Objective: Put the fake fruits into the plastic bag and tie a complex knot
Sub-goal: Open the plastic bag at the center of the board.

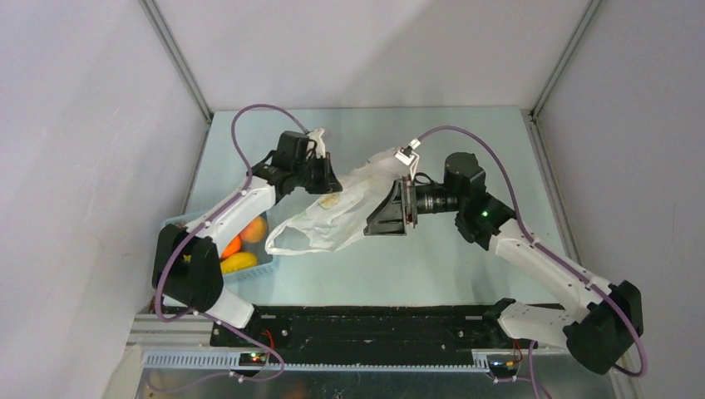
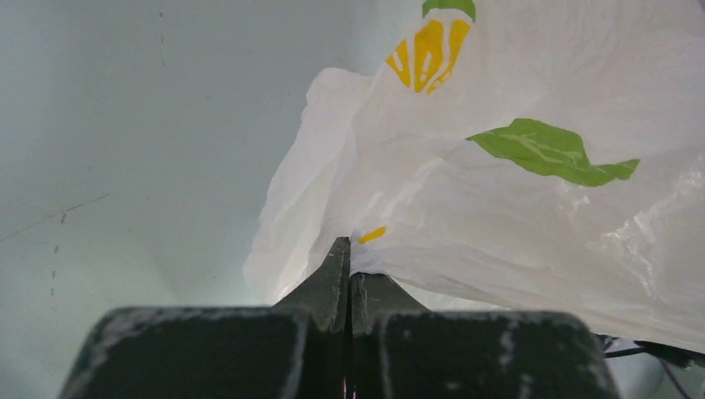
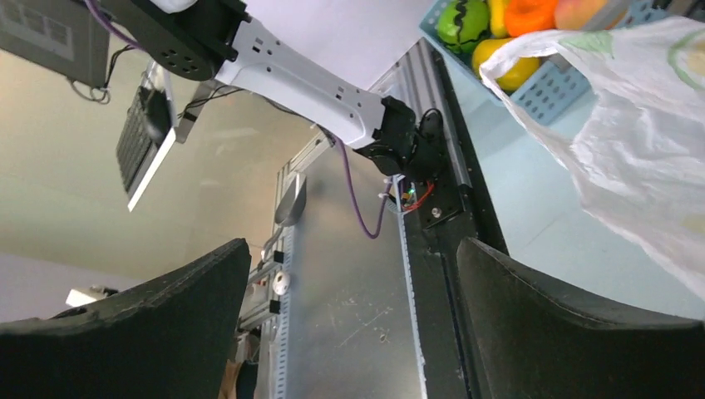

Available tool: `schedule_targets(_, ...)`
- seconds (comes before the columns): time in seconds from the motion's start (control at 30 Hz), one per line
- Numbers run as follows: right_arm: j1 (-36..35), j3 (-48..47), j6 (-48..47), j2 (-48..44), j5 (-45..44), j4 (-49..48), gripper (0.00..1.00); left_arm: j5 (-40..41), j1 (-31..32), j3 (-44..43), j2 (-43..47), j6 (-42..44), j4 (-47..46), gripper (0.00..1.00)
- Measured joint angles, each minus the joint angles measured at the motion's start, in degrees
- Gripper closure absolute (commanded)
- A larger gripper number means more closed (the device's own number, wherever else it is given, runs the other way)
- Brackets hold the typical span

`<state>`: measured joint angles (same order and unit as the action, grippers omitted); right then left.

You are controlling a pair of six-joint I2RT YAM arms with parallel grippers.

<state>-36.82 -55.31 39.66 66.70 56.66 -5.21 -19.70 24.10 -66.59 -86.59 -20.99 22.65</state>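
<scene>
left fingers pinch the bag, right fingers spread beside it

in the overhead view the left arm rises from its base at the lower left, passes over the light blue basket and bends at the wrist toward the middle of the frame. its left gripper points right and down at the plastic bag. in the left wrist view the fingers stand pressed together, clamped on a fold of the white film at the lower centre, with the bag billowing up and to the right, its yellow and green marks showing.

the right arm comes up from the lower right, elbow near the right edge, forearm turned left. the right gripper lies sideways at the bag's right edge, centre of the frame. in its own view the fingers stand wide apart with nothing between them; the bag hangs at the right of that frame. whether a finger touches the film i cannot tell.

the bag stretches across the middle of the pale surface, one looped handle trailing toward the basket. the fake fruits, orange, peach and yellow, sit in the basket at the left; they show at the top right of the right wrist view, where a green one lies with them.
</scene>
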Motion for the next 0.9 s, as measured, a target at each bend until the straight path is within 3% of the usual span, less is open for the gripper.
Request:
schedule_targets(0.23,-1.8,-1.0,-5.8,-9.2,-15.1,13.3,0.0,0.0,-1.8,2.2,0.9,-3.2,-3.3,1.0)
schedule_targets(0.43,-2.5,-1.9,-7.3,-13.9,-20.3,15.9,0.0,-1.5,-2.8,2.2,1.0,-5.0,-5.3,1.0)
schedule_targets(0.9,-10.3,-2.6,-7.7,3.7,-24.5,16.8,0.0,-1.5,-4.0,3.5,1.2,-6.0,-5.9,1.0)
